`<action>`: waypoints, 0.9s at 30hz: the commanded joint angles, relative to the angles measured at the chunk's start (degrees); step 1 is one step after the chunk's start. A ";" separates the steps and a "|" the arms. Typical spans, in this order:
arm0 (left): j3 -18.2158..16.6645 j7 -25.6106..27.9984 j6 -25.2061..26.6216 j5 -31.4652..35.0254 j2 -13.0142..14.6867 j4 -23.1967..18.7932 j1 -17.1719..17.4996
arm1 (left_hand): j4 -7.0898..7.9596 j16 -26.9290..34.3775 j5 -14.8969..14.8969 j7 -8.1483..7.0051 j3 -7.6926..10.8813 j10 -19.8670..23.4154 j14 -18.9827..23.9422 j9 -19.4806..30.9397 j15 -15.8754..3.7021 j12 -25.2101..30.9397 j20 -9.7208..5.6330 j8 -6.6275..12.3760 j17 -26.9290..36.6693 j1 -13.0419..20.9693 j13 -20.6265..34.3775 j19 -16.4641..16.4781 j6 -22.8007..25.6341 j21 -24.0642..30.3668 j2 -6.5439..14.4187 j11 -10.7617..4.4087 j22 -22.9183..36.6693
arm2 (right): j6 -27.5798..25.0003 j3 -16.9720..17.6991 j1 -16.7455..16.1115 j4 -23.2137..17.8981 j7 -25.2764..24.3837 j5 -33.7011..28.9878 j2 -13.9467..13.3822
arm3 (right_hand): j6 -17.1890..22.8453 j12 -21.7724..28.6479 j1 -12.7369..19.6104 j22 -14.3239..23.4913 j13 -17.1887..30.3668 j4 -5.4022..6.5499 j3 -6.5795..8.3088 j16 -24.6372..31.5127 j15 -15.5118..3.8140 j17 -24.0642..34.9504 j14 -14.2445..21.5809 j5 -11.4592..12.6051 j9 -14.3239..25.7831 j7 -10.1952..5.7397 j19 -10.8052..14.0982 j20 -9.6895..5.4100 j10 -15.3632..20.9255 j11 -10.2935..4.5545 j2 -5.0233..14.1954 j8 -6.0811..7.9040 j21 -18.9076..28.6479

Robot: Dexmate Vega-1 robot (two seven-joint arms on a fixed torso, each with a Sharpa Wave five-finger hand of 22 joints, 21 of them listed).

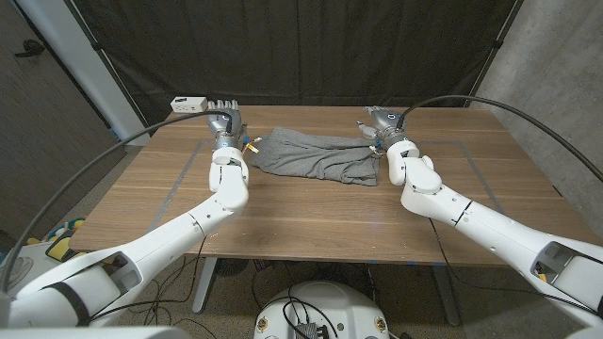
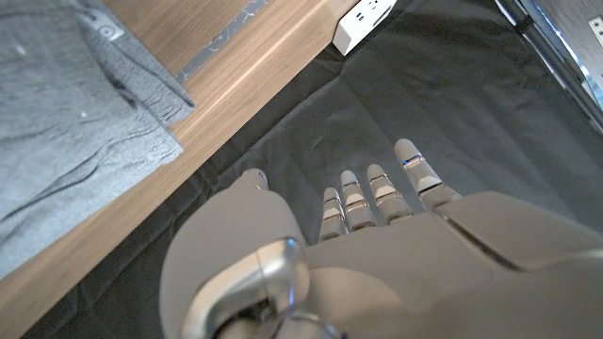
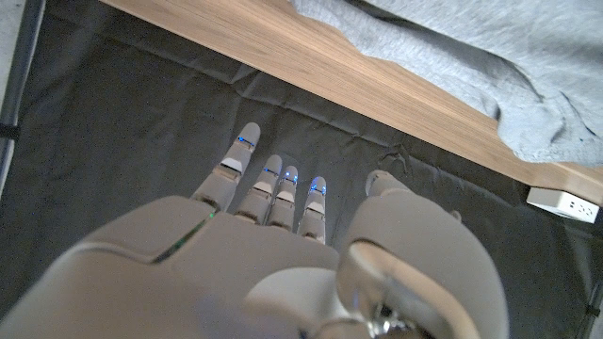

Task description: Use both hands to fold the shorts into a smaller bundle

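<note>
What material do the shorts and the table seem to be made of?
Shorts: soft grey knit fabric, likely cotton jersey; matte, with a heathered tone and loose wrinkles. Table: wood or wood-look laminate; brown grain lines and a smooth, slightly shiny top. The pictures cannot tell which of the two.

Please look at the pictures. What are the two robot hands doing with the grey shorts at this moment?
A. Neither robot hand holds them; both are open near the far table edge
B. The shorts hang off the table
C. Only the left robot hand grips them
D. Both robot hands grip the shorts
A: the left robot hand and right robot hand have spread, empty fingers beside the shorts, which lie on the table.
</note>
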 commanded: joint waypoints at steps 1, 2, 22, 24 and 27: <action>-9.68 11.79 -6.23 -20.59 3.07 -10.96 8.71 | 0.49 -0.09 0.07 -0.78 -0.84 -1.80 -2.76 0.12 0.09 0.19 0.03 0.27 -0.09 -6.00 -0.06 -2.38 -2.20 -1.01 -0.57 0.50 -0.05 | 5.17 3.59 -5.68 -3.41 -6.89 5.36 -1.24 | 0.60 -0.38 -1.56 0.09 -0.10 0.39 0.81 -0.27 -2.92 -0.58 -2.01 -0.20 0.18 0.15 -1.39 -0.75 -1.41 -0.70 0.18 -0.43 -0.90; -10.53 12.62 -6.91 -22.46 3.19 -11.61 9.42 | 0.42 -0.13 0.13 -0.44 -1.19 -2.19 -3.38 0.09 0.38 0.22 0.03 0.35 -0.17 -7.57 -0.08 -2.98 -2.47 -1.33 -0.75 1.09 -0.10 | 5.89 4.06 -6.28 -3.58 -7.51 6.11 -1.34 | 0.36 -0.42 -1.82 0.08 -0.13 0.43 0.90 -0.30 -3.10 -0.73 -2.37 -0.23 0.18 0.36 -1.66 -0.84 -1.62 -0.78 0.18 -0.59 -1.08; -18.04 21.10 -25.81 -45.99 11.06 -15.37 17.61 | -1.16 -0.26 1.01 -0.62 -5.49 -8.18 -7.53 -0.19 2.20 -0.23 2.46 0.01 -0.71 -18.34 -0.18 -6.85 -9.58 -4.00 -4.04 2.54 -0.44 | 8.84 5.19 -11.91 -5.93 -12.16 7.94 -2.12 | -1.71 0.52 -8.10 0.05 -0.33 -0.24 0.73 1.22 -1.41 -3.66 -1.16 -0.76 0.19 0.87 -2.34 1.81 -1.00 0.44 -0.91 -1.29 -2.74; -17.96 20.94 -27.56 -47.11 11.98 -14.94 17.70 | -1.74 -0.19 1.15 -0.64 -5.60 -8.14 -7.56 -0.20 2.13 -0.03 2.47 0.24 -0.79 -18.09 -0.17 -6.58 -9.46 -4.06 -4.56 2.56 -0.50 | 9.28 5.18 -12.28 -5.72 -12.64 8.11 -1.95 | -1.56 0.53 -8.00 0.05 -0.33 -0.41 0.86 1.24 -1.41 -3.80 -1.00 -0.74 0.18 0.76 -2.36 1.90 -0.93 0.43 -0.91 -1.24 -2.78; -17.73 19.82 -30.17 -48.79 13.56 -14.37 17.65 | -2.55 -0.34 1.41 -0.89 -5.64 -8.59 -8.34 -0.21 1.70 0.05 2.41 0.24 -0.88 -17.54 -0.15 -6.61 -10.11 -4.32 -5.14 2.34 -0.58 | 9.52 4.87 -12.79 -5.78 -12.52 8.23 -1.87 | -1.35 0.56 -7.83 0.05 -0.33 -0.69 1.09 1.17 -1.51 -4.07 -0.95 -0.72 0.17 0.61 -2.45 1.96 -0.77 0.22 -0.92 -1.18 -2.90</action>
